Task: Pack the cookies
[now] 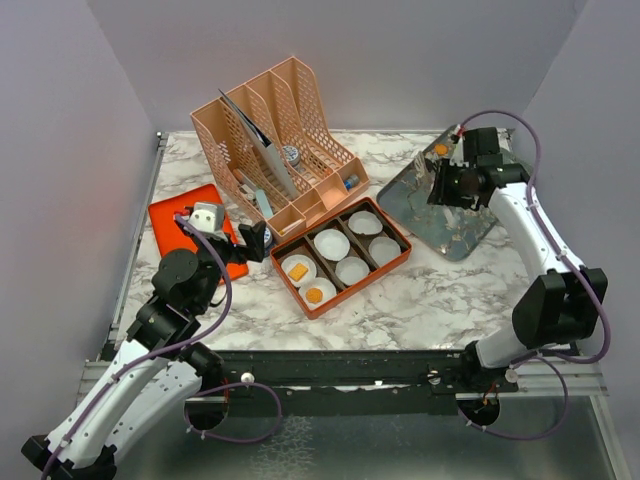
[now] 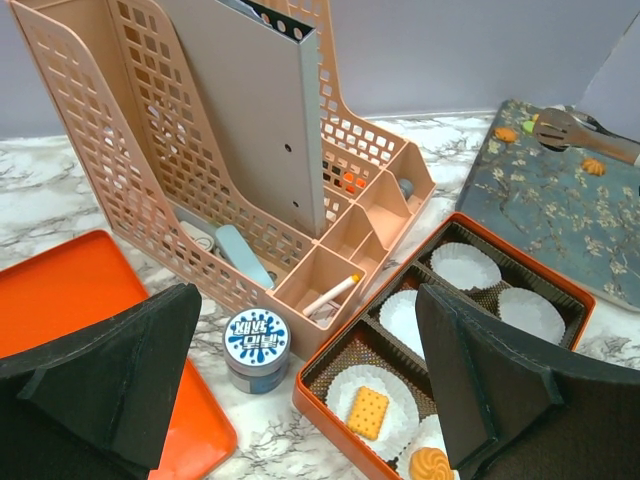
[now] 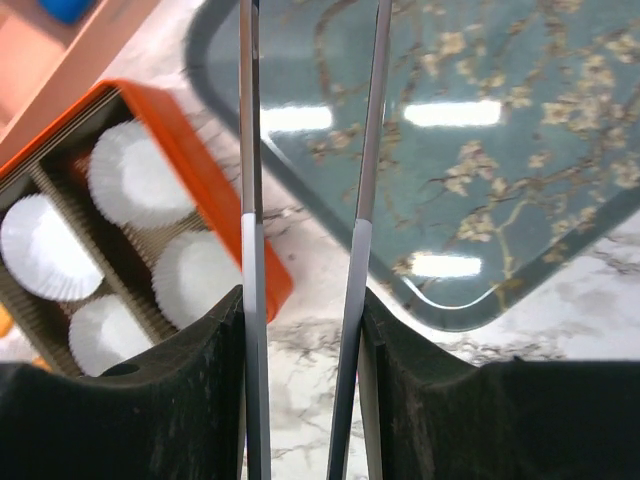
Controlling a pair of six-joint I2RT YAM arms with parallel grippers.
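Note:
An orange box (image 1: 392, 262) holds six white paper cups. A yellow-orange square cookie (image 1: 298, 271) (image 2: 368, 411) and an orange round cookie (image 1: 314, 295) (image 2: 431, 465) lie in its two nearest cups. More orange cookies (image 2: 506, 133) (image 2: 594, 167) lie on the teal floral tray (image 1: 455, 225) (image 3: 480, 150); one shows in the top view (image 1: 440, 150). I see a green cookie on the tray too. My right gripper (image 1: 442, 185) (image 3: 300, 380) is shut on metal tongs (image 1: 419, 165) (image 3: 249, 200) above the tray's near-left edge. My left gripper (image 1: 257, 240) (image 2: 300, 400) is open and empty by the box's left corner.
A peach mesh file organiser (image 1: 270, 140) (image 2: 150, 150) stands at the back centre. A flat orange lid (image 1: 175, 215) (image 2: 60, 300) lies at the left. A round blue-and-white tin (image 2: 257, 345) stands between the lid and the box. Grey walls close in three sides.

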